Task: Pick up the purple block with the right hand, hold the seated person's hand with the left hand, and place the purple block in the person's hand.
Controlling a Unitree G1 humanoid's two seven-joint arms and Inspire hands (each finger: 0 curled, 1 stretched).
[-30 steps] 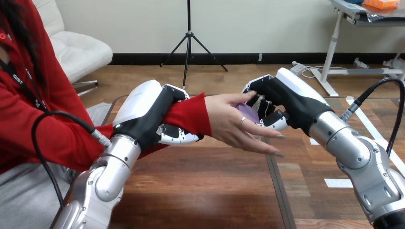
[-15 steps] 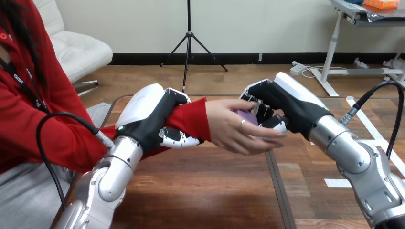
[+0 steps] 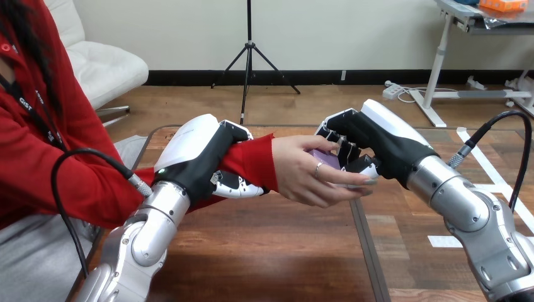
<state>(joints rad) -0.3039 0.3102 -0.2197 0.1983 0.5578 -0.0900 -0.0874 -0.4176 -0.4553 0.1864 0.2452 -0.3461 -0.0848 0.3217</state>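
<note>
Your right hand has its fingers curled on the purple block, which sits just left of its palm, inside the person's hand. Your left hand is wrapped round the person's wrist.

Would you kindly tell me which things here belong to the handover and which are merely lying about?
In the job: small purple block; person's hand touching it; right robot hand gripping it; left robot hand curled round the person's red-sleeved wrist.
Just there: brown wooden table underneath.

Red sleeve, purple block, brown table.
</note>
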